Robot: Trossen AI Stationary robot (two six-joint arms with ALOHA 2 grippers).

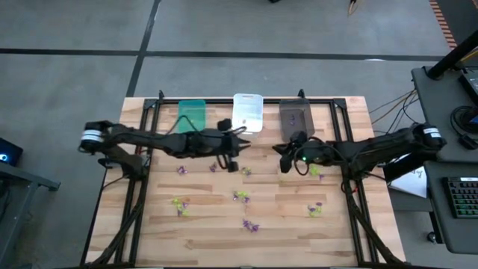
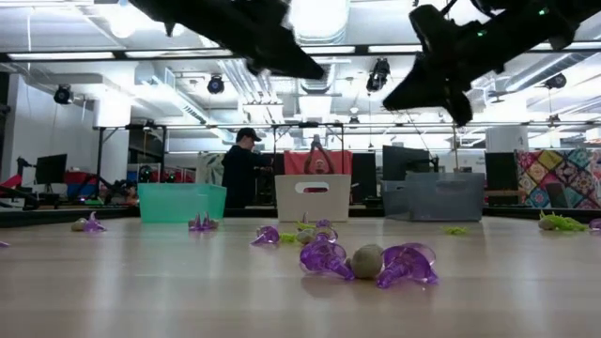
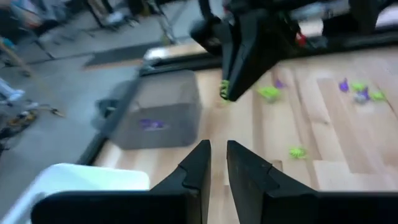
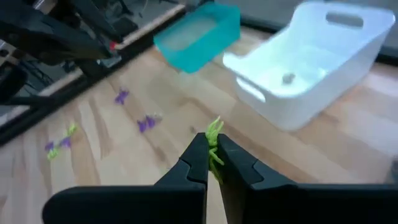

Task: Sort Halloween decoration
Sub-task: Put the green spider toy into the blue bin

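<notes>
right hand (image 4: 212, 157) clenched on a yellow-green trinket (image 4: 214, 134), lifted above the tabletop (image 1: 209, 224) just at 6 o'clock of the grey bin (image 1: 296, 116); carry step, next a drop into a bin; left hand (image 3: 217, 163) slightly parted, empty.

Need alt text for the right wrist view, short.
The right tool is shut on a yellow-green spiky trinket, above the wooden table. Beyond it are a white bin with one small piece inside, a green bin, and scattered purple and yellow-green trinkets.
</notes>
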